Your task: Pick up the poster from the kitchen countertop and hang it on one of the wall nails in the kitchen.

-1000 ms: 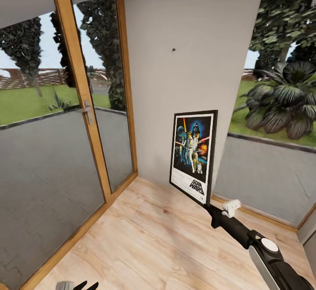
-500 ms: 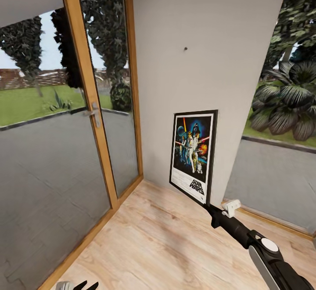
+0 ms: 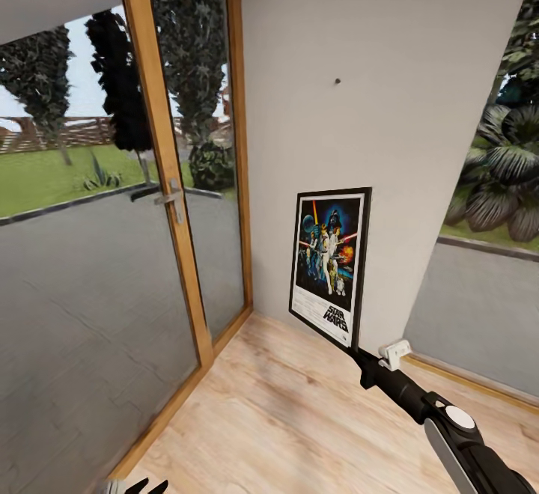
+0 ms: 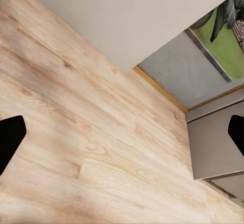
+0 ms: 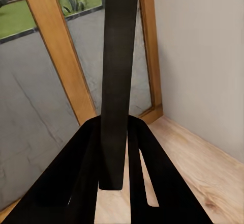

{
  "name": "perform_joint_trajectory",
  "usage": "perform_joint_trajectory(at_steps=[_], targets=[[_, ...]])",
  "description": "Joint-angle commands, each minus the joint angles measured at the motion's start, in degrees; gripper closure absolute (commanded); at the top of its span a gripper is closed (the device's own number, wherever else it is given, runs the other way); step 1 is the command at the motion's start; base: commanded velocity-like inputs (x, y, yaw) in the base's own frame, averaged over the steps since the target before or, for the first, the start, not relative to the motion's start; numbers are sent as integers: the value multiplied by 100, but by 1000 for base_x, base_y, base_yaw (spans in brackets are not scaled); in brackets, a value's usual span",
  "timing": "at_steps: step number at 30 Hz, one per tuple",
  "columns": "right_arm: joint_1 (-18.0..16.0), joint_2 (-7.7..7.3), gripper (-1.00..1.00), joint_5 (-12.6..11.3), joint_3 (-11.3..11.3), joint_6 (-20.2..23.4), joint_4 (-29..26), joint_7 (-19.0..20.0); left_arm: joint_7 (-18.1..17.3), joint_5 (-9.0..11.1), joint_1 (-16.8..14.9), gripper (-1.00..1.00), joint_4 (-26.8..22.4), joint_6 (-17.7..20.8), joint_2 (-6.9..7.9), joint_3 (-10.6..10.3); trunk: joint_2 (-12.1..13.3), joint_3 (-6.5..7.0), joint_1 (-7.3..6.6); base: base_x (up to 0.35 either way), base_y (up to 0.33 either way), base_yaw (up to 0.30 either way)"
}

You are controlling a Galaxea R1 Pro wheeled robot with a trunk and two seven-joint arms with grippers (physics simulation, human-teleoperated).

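The poster is held upright in the air in front of a pale grey wall, with no bench beneath it and only the wooden floor below. At the far left, a glass door in a wooden frame with a metal handle looks out on grass and dark trees. Low at the left edge of the head view, the left gripper is barely visible; in its wrist view the two black fingertips sit far apart over the floor, so it is open and empty. To the right, a small dark nail sits on the wall, well above the poster's top edge and apart from it. Further right, the right gripper clamps the poster's lower right corner, its black fingers closed on the frame's thin dark edge. Beyond the wall, a window shows a broad-leaved plant.
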Motion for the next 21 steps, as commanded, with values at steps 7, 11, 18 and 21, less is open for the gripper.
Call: perform_joint_trajectory(at_steps=[7, 11, 18, 21], targets=[[-6, -4, 100, -74, 9, 32, -1, 30, -1, 46, -4, -100, -9, -28, 4, -48, -13, 6, 6, 195, 255, -137], [-6, -4, 100, -74, 7, 32, -1, 30, 0, 46, -4, -100, -8, -28, 4, -48, -13, 26, 6, 194, 255, -209], [-6, -4, 100, -74, 7, 32, -1, 30, -1, 46, -4, -100, -5, -28, 4, -48, -13, 63, 6, 194, 254, -236], [-6, -4, 100, -74, 10, 32, -1, 30, -2, 46, -4, -100, -5, -28, 4, -48, -13, 79, 6, 194, 254, -256]])
